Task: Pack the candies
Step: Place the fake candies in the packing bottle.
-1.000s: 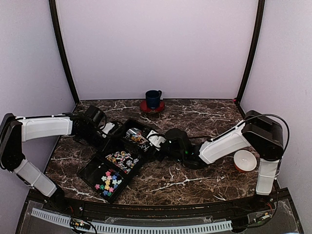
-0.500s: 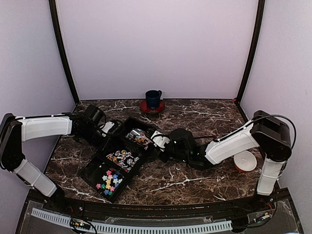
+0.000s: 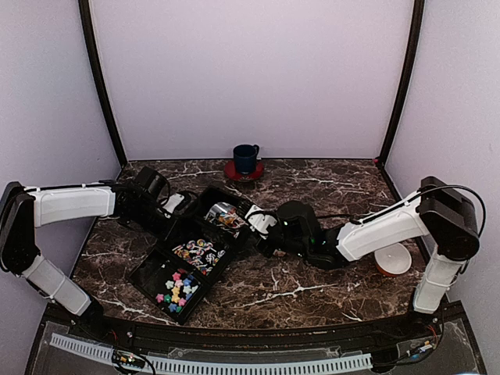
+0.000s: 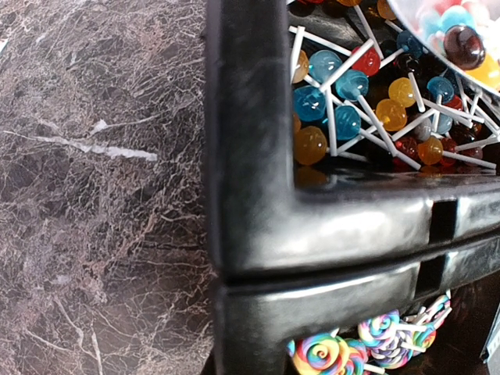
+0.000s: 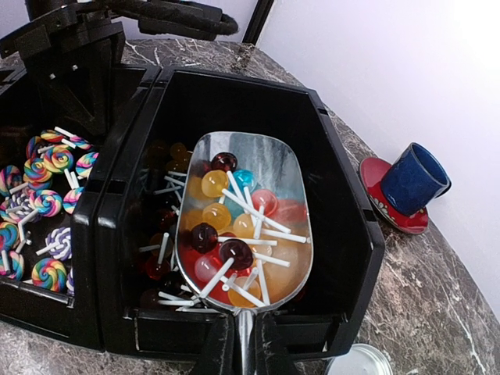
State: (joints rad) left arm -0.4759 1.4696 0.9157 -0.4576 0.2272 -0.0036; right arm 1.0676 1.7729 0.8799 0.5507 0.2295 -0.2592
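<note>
From above, you have three black bins (image 3: 145, 272) in a diagonal row on the marble surface (image 3: 328, 183), and the candies lie in them. The star candies (image 3: 175, 287) are in the near-left bin, the swirl lollipops (image 3: 200, 254) in the middle one and the ball lollipops (image 3: 226, 218) in the far one. Your left hand (image 3: 181, 208) sits at the far bin's left side and your right hand (image 3: 251, 225) at its right. A blue cup (image 3: 246, 157) stands on a red saucer (image 3: 234, 173) at the far edge.

Your left wrist camera looks down on the wall between the far and middle bins. Only the fingertips show there, at the bottom edge, nearly shut on the bin's rim.

Your right wrist camera shows the right hand clamped on the handle of a metal scoop (image 5: 266, 152). The scoop sits inside the far bin, loaded with ball lollipops, and more lie beneath it.
</note>
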